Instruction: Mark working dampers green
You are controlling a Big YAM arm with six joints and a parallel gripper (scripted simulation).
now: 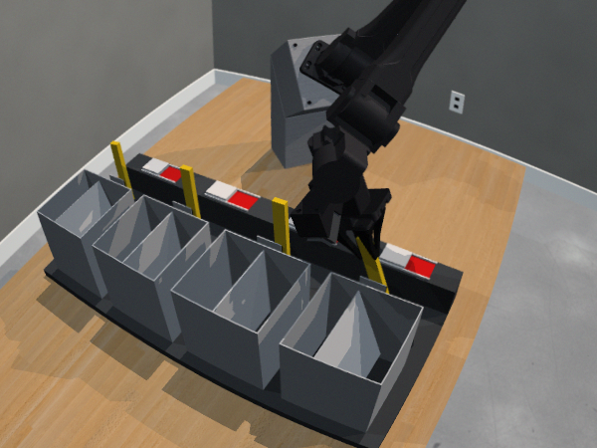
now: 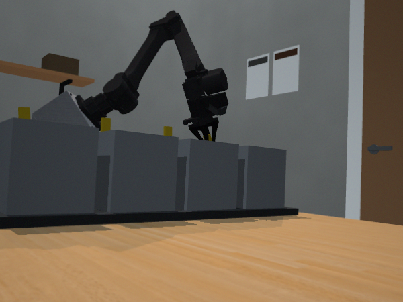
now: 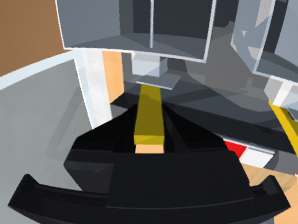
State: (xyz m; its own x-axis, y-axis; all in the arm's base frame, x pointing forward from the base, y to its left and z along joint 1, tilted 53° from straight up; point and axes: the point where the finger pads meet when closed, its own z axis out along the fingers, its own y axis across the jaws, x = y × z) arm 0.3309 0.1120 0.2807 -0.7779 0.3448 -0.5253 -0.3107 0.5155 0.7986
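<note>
Yellow lever [image 1: 376, 271] [image 2: 209, 137] [image 3: 150, 107], tilted | jaws [image 1: 367, 249] [image 2: 207, 138] nearly closed, gripping it | top view's rightmost slider [image 1: 408, 261] red

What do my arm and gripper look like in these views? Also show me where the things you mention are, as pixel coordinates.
The arm [image 1: 423, 55] [image 2: 142, 58] is matte black all over, with chunky rounded joint housings and straight, thick links. The gripper [image 1: 367, 244] [image 2: 206, 132] [image 3: 149, 109] is black too, with a broad body and slim, tapering fingers. I can make out no cables or lettering.

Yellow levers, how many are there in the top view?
4. One rises behind each damper: three upright ones from the left end, and a tilted one at the right, its upper end at the jaws.
</note>
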